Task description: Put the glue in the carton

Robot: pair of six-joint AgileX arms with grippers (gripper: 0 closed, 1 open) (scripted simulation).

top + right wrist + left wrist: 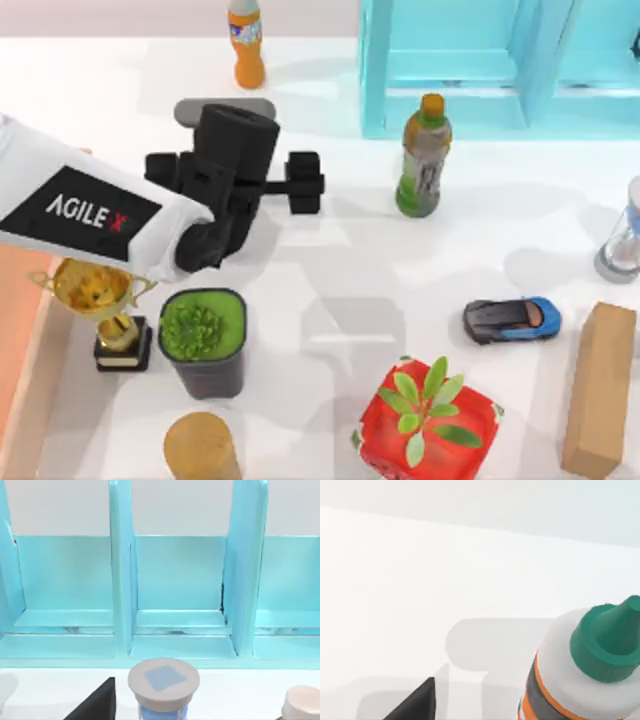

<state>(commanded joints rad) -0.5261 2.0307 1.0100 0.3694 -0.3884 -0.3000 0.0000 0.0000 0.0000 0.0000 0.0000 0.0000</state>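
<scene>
One glue bottle (580,680), close beside the left pincer (262,185); grip state: cannot tell. Two drink bottles (246,42) (424,155) beyond it from above. Carton (15,330) behind the arm.

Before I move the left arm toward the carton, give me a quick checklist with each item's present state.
1. Glue close to the left wrist camera, teal cap on: ok.
2. Left gripper's hold on the glue: cannot tell; the arm hides the bottle from above.
3. Carton visible at the table's left edge, partly out of frame: ok.
4. Gold trophy stands beside the carton, near the arm's path: not ok.
5. Potted plant sits just below the left wrist: not ok.
</scene>
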